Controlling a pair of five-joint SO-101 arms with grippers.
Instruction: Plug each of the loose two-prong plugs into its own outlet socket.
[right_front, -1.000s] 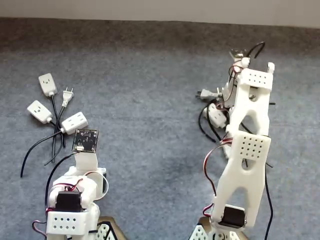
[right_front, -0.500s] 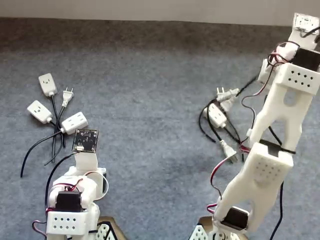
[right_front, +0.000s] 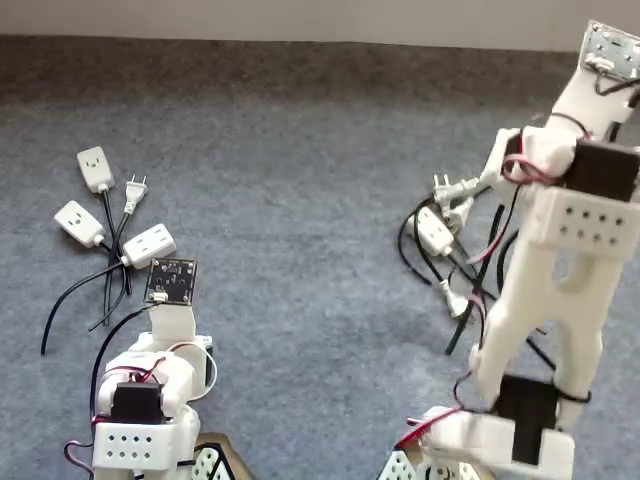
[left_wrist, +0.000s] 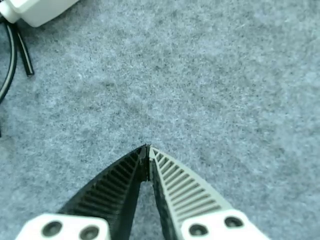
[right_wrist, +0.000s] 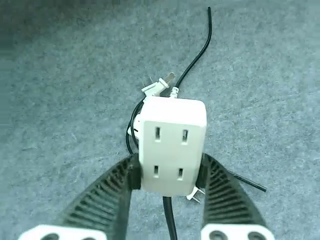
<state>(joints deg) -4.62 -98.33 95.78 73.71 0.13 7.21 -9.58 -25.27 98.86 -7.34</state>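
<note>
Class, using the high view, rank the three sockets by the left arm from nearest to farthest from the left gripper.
1. Right socket, just ahead of the left gripper.
2. Left socket, at the group's left edge.
3. Top socket, farthest up the table.

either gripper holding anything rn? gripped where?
Right gripper clamps the white outlet block by its two side faces, near its cord end. Left gripper is shut on nothing.
</note>
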